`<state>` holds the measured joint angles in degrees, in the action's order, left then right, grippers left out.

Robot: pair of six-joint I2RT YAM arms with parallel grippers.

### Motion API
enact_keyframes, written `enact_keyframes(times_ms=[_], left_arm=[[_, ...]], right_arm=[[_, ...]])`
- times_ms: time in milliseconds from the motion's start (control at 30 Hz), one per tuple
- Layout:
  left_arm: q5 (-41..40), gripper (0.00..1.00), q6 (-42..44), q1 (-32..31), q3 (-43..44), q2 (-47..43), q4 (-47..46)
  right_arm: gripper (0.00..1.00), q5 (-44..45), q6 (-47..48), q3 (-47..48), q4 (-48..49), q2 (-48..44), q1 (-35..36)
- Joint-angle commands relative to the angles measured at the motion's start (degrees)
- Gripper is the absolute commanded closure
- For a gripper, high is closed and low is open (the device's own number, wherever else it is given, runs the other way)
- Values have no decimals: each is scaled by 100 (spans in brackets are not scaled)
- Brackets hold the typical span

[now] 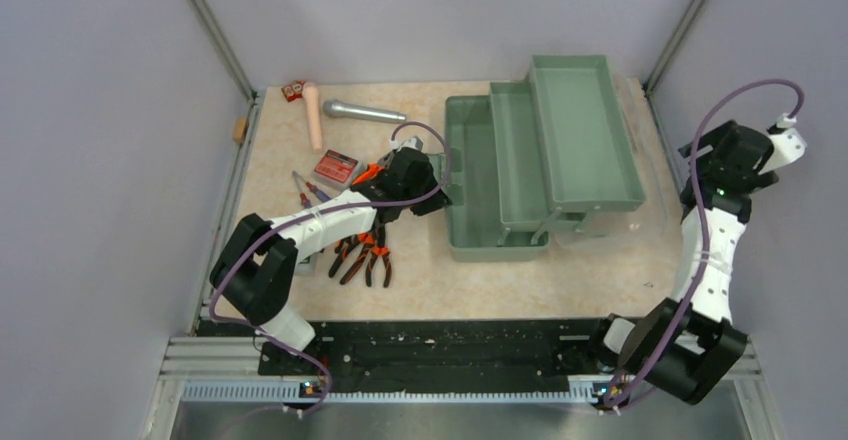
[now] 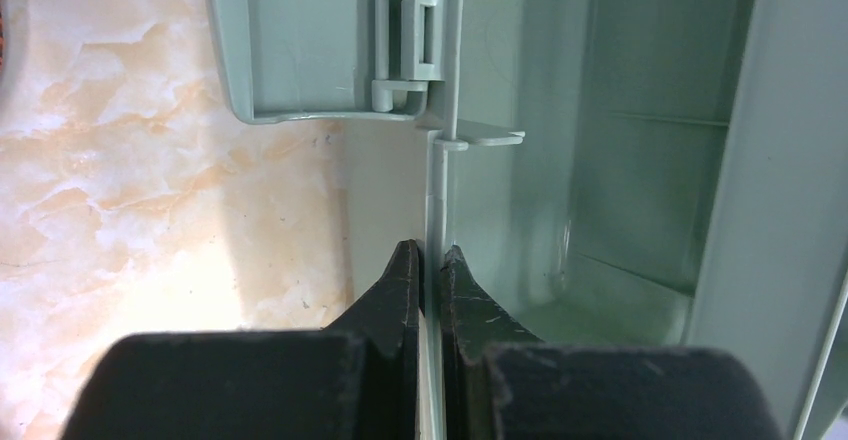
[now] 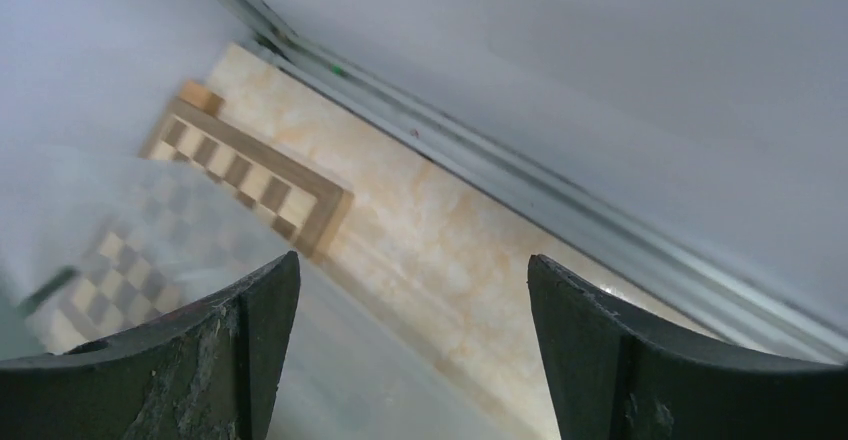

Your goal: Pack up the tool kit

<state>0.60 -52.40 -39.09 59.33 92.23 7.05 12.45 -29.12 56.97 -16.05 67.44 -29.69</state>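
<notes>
The tool kit's sage-green toolbox (image 1: 500, 175) stands open at mid-table, its inner tray (image 1: 580, 130) swung out to the right. My left gripper (image 1: 447, 188) is shut on the box's thin left wall (image 2: 436, 190), one finger outside and one inside (image 2: 430, 250). Orange-and-black pliers (image 1: 365, 257) lie left of the box, partly under the left arm. Screwdrivers (image 1: 305, 190) and a red box (image 1: 336, 167) lie further left. My right gripper (image 1: 725, 155) hangs raised at the right edge. In its wrist view it (image 3: 412, 260) is open and holds nothing.
A silver microphone (image 1: 362, 112), a pale pink stick (image 1: 313, 115) and small red boxes (image 1: 293, 90) lie at the back left. A wooden chessboard (image 3: 250, 175) shows in the right wrist view, partly behind a translucent sheet (image 3: 120, 230). Grey walls enclose the table.
</notes>
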Motion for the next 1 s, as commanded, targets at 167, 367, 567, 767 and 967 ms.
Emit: enact_keyframes(times_ms=[167, 367, 567, 767, 967], left_arm=[[61, 99, -40, 18, 1, -78, -113], [-181, 75, 126, 20, 303, -450, 65], [-452, 44, 309, 23, 735, -714, 338], [-892, 24, 469, 24, 690, -1150, 590], [-1134, 13, 609, 320, 238, -1887, 957]], right_arm=[[17, -1929, 506, 1027, -118, -747, 459], [17, -2667, 831, 1187, -12, -865, 1389], [17, -2640, 1144, 859, -51, -1128, 2206], [18, -2545, 1587, 781, -373, -1363, 2918], [18, -2418, 1846, 743, -733, -1629, 3547]])
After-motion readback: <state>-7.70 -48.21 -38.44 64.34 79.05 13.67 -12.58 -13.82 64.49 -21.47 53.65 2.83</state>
